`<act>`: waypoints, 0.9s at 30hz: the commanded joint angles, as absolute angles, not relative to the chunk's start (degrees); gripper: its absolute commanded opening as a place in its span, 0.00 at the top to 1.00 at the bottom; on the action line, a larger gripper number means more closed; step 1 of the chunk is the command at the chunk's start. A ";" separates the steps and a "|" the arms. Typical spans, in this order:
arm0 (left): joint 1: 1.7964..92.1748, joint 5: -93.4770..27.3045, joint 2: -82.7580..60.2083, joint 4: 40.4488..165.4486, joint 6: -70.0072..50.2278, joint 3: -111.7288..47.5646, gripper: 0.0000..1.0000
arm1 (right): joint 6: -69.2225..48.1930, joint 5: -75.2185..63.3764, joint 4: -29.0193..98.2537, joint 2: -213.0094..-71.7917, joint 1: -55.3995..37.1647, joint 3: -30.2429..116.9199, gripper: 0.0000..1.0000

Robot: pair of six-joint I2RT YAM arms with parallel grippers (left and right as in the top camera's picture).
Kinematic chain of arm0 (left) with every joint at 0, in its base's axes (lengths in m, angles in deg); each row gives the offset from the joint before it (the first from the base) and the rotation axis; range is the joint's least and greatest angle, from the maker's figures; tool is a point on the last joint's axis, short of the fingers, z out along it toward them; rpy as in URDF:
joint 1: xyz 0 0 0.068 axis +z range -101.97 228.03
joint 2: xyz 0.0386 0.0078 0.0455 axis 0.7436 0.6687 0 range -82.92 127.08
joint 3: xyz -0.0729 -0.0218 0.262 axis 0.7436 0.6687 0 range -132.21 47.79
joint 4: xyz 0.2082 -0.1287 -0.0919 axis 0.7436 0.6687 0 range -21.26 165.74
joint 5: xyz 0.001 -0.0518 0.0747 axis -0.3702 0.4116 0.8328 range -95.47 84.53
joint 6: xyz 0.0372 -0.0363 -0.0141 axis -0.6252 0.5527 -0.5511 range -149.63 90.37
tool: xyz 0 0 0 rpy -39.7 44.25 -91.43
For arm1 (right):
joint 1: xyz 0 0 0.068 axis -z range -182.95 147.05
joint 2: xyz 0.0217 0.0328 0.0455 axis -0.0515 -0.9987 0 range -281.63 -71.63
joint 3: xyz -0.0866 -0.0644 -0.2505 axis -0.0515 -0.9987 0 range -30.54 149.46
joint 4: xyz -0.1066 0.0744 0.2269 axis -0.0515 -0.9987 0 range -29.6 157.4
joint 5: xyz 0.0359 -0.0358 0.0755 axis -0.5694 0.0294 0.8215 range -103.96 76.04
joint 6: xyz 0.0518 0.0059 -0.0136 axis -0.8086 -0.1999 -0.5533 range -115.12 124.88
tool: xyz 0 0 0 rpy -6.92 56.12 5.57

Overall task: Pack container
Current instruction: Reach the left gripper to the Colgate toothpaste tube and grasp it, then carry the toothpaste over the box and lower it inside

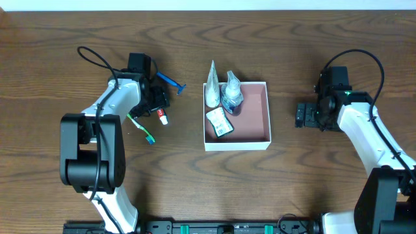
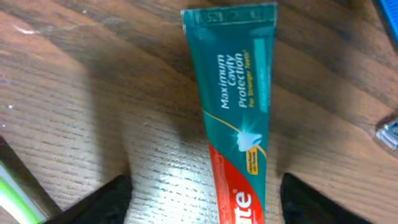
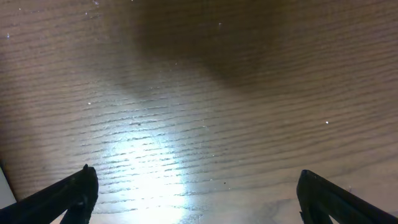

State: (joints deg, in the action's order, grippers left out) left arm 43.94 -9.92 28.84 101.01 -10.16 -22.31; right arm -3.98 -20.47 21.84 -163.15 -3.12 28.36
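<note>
The left gripper (image 2: 208, 202) hangs low over the toothpaste (image 2: 236, 112), fingers (image 2: 112, 199) spread to either side of it and not touching it. A razor (image 1: 172, 81) and a toothbrush (image 1: 143, 128) lie close by on the table (image 1: 65, 52). The container (image 1: 237, 144) sits mid-table, well to the right, already holding a bottle (image 1: 231, 96), a white tube (image 1: 211, 88) and a packet (image 1: 220, 122). Beyond it the right gripper (image 1: 304, 116) rests with fingers apart over bare wood. The toothpaste pick appears to be in hand. The next move calls for a square close across it, then a lift toward the container.
</note>
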 commanded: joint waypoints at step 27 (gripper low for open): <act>36.53 -8.83 4.23 118.83 -14.14 -32.93 0.94 | -3.39 -21.23 21.78 -162.69 -3.36 28.38 0.01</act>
State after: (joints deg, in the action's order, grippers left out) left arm 39.76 -9.00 10.72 118.00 -12.11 -31.32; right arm -3.98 -20.47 21.84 -163.15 -3.12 28.36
